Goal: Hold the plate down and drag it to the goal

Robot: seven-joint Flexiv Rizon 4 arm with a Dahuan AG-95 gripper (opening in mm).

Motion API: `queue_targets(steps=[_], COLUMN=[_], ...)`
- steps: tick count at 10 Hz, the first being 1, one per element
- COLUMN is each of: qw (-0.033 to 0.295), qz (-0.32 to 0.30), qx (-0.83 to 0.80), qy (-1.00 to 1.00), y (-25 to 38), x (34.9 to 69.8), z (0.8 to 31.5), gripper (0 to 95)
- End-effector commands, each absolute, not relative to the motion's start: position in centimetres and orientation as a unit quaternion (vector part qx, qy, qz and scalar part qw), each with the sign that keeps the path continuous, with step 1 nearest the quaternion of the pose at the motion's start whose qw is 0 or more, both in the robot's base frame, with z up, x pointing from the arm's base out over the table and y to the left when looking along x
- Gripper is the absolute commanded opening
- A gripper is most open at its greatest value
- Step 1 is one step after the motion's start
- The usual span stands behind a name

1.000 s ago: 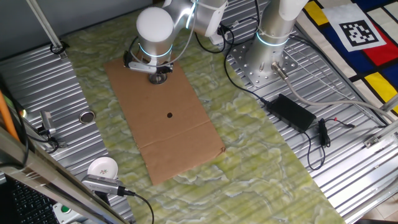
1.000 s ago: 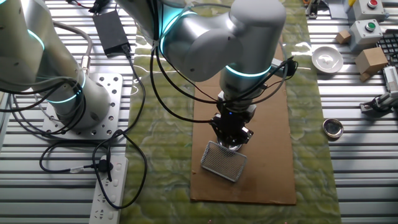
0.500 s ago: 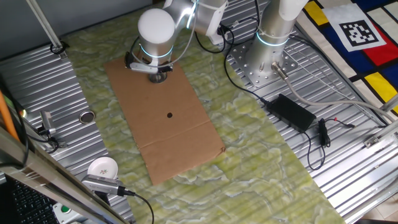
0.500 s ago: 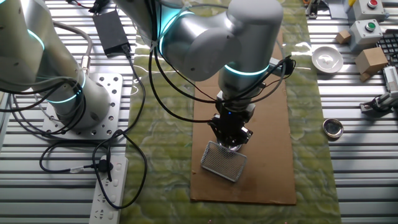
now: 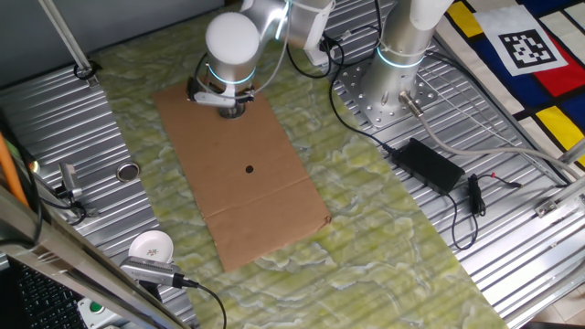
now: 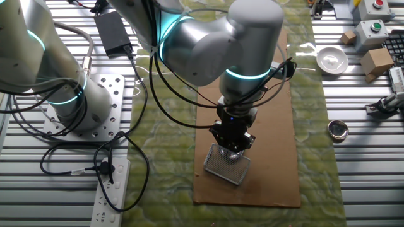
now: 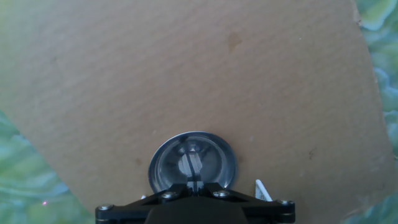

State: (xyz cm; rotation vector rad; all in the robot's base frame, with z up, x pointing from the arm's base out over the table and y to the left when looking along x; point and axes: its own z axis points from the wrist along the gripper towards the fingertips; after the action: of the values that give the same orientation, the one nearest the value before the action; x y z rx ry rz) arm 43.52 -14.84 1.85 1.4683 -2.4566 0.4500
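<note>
The plate point(image 7: 193, 163), a small shiny round silver dish with a raised rim, lies on the brown cardboard sheet point(image 7: 186, 74) near one end. My gripper point(image 7: 194, 184) is shut, its two fingers together and their tip resting near the plate's rim. In one fixed view the gripper point(image 5: 231, 110) stands upright at the far end of the cardboard point(image 5: 242, 174) and covers the plate. A small black dot point(image 5: 249, 168) marks the middle of the cardboard. In the other fixed view the gripper point(image 6: 232, 142) hides the plate.
A silver mesh piece point(image 6: 227, 164) lies right beside the gripper. Off the cardboard are a darker metal disc point(image 5: 127, 172), a white round cup point(image 5: 151, 246) and a black power adapter point(image 5: 434, 163) with cables. A second arm's base point(image 5: 393, 82) stands on the green mat.
My gripper has shifted slightly along the cardboard, away from the black dot toward the far end. It stays shut and pressed down.
</note>
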Motion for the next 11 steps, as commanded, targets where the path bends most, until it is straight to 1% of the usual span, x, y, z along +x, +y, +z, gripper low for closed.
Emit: queue_targets(steps=[1,3,5,10,11], qw=[0.123,0.128,0.141,0.149,0.156], qz=[0.155,0.158,0.17,0.176,0.176], qx=[0.507,0.517,0.528,0.539,0.541], qy=[-0.839,-0.832,-0.82,-0.81,-0.808], y=[-14.9,-14.93,-14.91,-14.93,-14.95], x=[43.57,43.61,43.65,43.72,43.94], z=[1.72,1.39,1.71,1.63,1.7], gripper=[0.0,0.0,0.0,0.0,0.0])
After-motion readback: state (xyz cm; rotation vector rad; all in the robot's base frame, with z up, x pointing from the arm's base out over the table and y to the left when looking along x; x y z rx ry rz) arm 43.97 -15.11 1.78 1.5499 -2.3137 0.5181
